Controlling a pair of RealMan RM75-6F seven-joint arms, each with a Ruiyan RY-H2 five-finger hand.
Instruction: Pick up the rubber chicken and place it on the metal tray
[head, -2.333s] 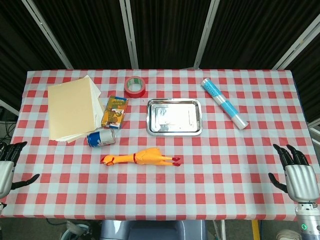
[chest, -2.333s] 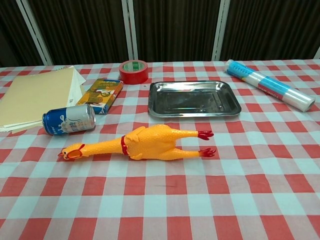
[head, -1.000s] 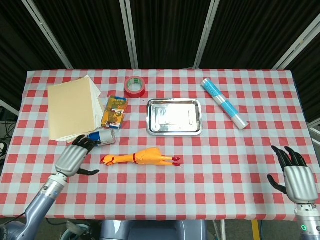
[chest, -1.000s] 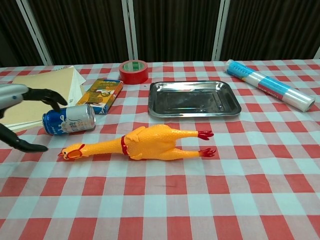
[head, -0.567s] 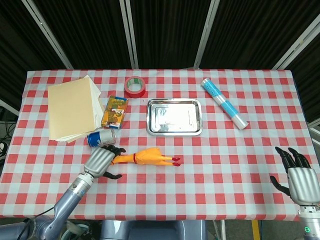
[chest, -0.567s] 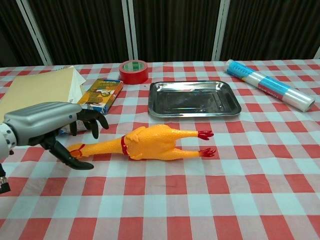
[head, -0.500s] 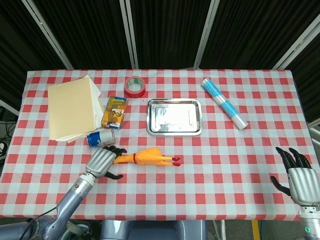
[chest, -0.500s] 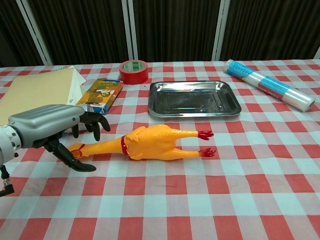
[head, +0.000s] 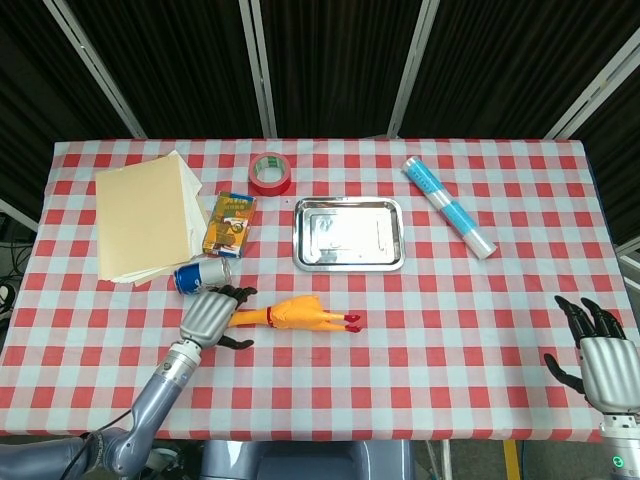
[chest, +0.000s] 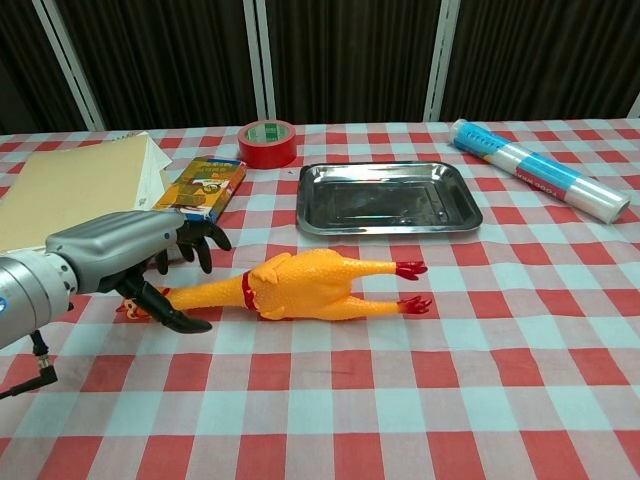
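The yellow rubber chicken (head: 300, 314) (chest: 310, 283) lies flat on the checked cloth, head to the left, red feet to the right. My left hand (head: 209, 317) (chest: 125, 253) hovers over its head and neck with fingers spread, the thumb (chest: 180, 318) on the near side; it holds nothing. The metal tray (head: 348, 234) (chest: 388, 196) sits empty just behind the chicken. My right hand (head: 598, 358) stays open at the table's right front edge, far from both.
A blue can (head: 200, 275) lies just behind my left hand. A small box (head: 230, 223) (chest: 204, 186), a stack of manila folders (head: 145, 214) (chest: 75, 183), a red tape roll (head: 270, 172) (chest: 267, 143) and a rolled blue-white tube (head: 449, 207) (chest: 538, 180) lie further back.
My left hand has come in from the left front edge and moved right over the chicken's head. The chicken and the right hand have stayed put.
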